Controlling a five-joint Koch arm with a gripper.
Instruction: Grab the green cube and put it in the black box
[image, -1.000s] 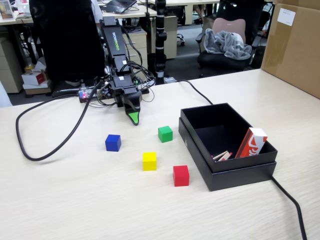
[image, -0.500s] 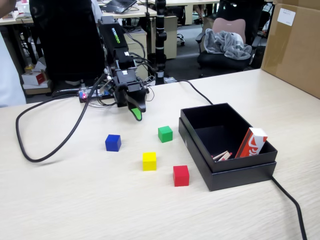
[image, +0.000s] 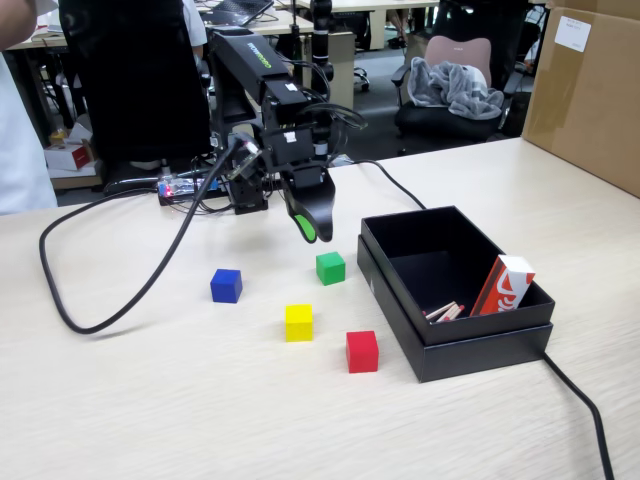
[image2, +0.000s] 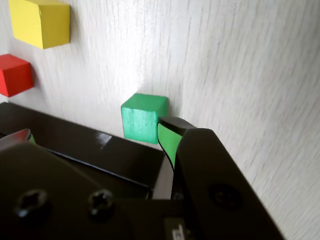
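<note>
The green cube (image: 330, 267) (image2: 143, 117) rests on the pale wooden table, just left of the black box (image: 455, 290). In the wrist view a corner of the black box (image2: 75, 135) fills the lower left. My gripper (image: 306, 226) (image2: 95, 136) hangs a little above the table, behind and slightly left of the cube in the fixed view. It is open and holds nothing. Its green-padded right finger (image2: 169, 140) sits just beside the cube's lower right corner in the wrist view. The other jaw shows only as a blurred tip at far left.
Blue cube (image: 226, 285), yellow cube (image: 298, 322) (image2: 42, 22) and red cube (image: 361, 351) (image2: 15, 75) lie in front of the arm. The box holds a red-white carton (image: 503, 285). A black cable (image: 100, 300) loops at left. A brown carton (image: 590, 90) stands at back right.
</note>
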